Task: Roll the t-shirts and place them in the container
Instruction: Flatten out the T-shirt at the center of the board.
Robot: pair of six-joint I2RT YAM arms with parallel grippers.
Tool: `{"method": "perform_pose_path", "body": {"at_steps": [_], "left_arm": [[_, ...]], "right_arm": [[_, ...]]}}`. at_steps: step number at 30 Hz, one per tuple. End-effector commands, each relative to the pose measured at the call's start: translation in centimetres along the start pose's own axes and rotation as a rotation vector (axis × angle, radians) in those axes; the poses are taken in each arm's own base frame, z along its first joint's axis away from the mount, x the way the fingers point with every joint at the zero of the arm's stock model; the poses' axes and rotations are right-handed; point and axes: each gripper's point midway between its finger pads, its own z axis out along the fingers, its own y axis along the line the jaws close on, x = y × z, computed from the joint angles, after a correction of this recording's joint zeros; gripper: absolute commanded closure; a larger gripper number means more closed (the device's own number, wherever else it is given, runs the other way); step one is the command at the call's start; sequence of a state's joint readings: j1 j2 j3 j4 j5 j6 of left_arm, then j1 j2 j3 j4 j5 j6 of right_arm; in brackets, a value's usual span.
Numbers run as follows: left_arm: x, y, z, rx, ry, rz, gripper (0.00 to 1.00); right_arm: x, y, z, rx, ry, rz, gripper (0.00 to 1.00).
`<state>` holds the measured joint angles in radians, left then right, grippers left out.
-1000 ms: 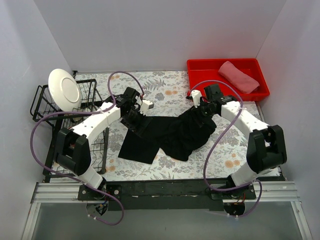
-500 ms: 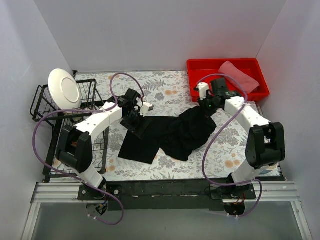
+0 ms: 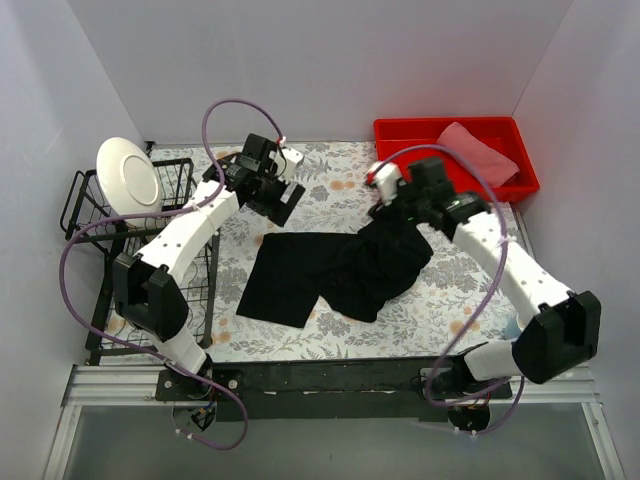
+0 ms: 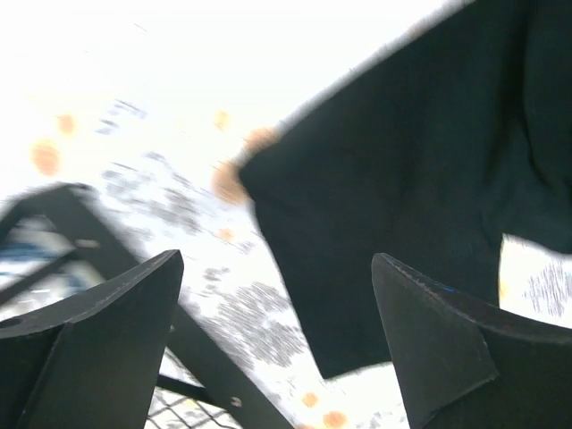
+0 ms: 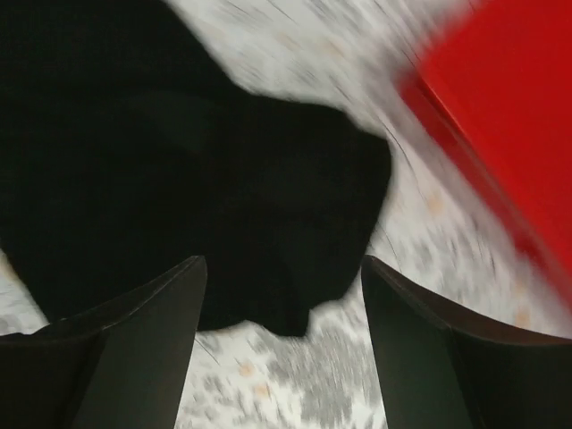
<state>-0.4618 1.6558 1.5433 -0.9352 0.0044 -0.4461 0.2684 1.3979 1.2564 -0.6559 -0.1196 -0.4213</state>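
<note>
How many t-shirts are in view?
2. The black t-shirt lies crumpled mid-table on the tablecloth; the salmon-pink t-shirt sits in the red bin, far right. Another could hide beneath the black one.

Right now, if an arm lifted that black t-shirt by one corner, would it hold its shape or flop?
Probably flop: the black t-shirt lies bunched and wrinkled at one end. It likely weighs little, since it looks like thin cloth. Pushed, it would likely crumple rather than slide across the tablecloth.

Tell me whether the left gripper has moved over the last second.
Yes. The left gripper has gone off the black t-shirt toward the far wall, now level with the wire rack's far end.
</note>
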Motion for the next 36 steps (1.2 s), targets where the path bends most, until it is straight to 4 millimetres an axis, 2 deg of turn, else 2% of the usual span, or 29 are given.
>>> {"method": "perform_pose_path", "body": {"at_steps": [1,2,5,6,7,8,10,12,13,14,17,22,24,26,28,29,30,32,33,35,36], "left_arm": [[-5.7,4.7,-4.5,-0.195,-0.184,-0.057,0.11],[-7.3,5.2,-6.1,-0.215,-0.238,-0.066,0.09],[-9.3,6.9,-8.7,-0.266,-0.325,-0.130,0.05],[-10.3,7.4,-9.8,-0.268,-0.368,-0.170,0.04],[-10.3,8.3,-10.2,-0.276,-0.380,-0.207,0.03],[-10.6,8.5,-10.4,-0.259,-0.397,-0.227,0.02],[-10.7,9.6,-10.8,-0.251,-0.413,-0.287,0.02],[-10.7,9.7,-10.4,-0.222,-0.411,-0.311,0.02],[-10.4,10.1,-10.4,-0.223,-0.406,-0.320,0.02],[-10.3,10.4,-10.3,-0.226,-0.404,-0.324,0.02],[-9.1,11.3,-10.0,-0.215,-0.379,-0.359,0.02],[-6.9,11.8,-9.3,-0.167,-0.338,-0.409,0.02],[-6.5,11.8,-9.4,-0.171,-0.336,-0.409,0.02],[-6.1,11.8,-9.7,-0.172,-0.334,-0.405,0.02],[-5.9,11.6,-10.4,-0.172,-0.343,-0.400,0.02],[-5.4,11.4,-10.2,-0.170,-0.331,-0.398,0.02],[-5.2,11.3,-10.1,-0.169,-0.325,-0.398,0.02],[-4.8,11.1,-10.2,-0.165,-0.323,-0.398,0.02],[-4.6,11.0,-10.0,-0.162,-0.316,-0.400,0.02],[-4.7,11.0,-10.1,-0.160,-0.322,-0.398,0.02],[-5.0,11.2,-10.3,-0.169,-0.334,-0.397,0.02]], "right_arm": [[-5.1,13.1,-1.3,-0.293,-0.224,-0.426,0.23],[-4.3,16.6,-1.0,-0.387,-0.225,-0.501,0.25],[-2.6,21.0,0.2,-0.518,-0.208,-0.644,0.30],[-1.7,23.1,0.4,-0.569,-0.210,-0.723,0.31],[-1.1,24.1,0.9,-0.597,-0.210,-0.747,0.31],[-1.3,25.8,0.9,-0.640,-0.249,-0.776,0.31],[-0.5,27.5,2.1,-0.689,-0.248,-0.813,0.29],[-0.1,29.7,2.7,-0.739,-0.248,-0.870,0.28],[0.3,30.6,3.7,-0.763,-0.232,-0.908,0.28],[0.8,31.9,3.9,-0.793,-0.227,-0.945,0.28],[2.1,34.0,5.3,-0.835,-0.206,-1.058,0.28],[3.3,36.5,7.0,-0.912,-0.180,-1.090,0.27],[3.8,37.3,7.9,-0.924,-0.164,-1.101,0.27],[3.4,37.9,8.6,-0.911,-0.172,-1.104,0.27],[3.8,38.1,9.9,-0.899,-0.137,-1.098,0.32],[3.3,38.2,10.2,-0.881,-0.138,-1.102,0.38],[3.7,38.1,11.1,-0.871,-0.112,-1.104,0.53],[4.0,37.5,11.5,-0.848,-0.070,-1.122,0.70],[3.5,37.2,11.4,-0.829,-0.074,-1.130,0.83],[2.6,36.3,10.5,-0.810,-0.065,-1.131,0.93],[0.1,36.1,9.0,-0.786,-0.124,-1.122,0.99]]}}
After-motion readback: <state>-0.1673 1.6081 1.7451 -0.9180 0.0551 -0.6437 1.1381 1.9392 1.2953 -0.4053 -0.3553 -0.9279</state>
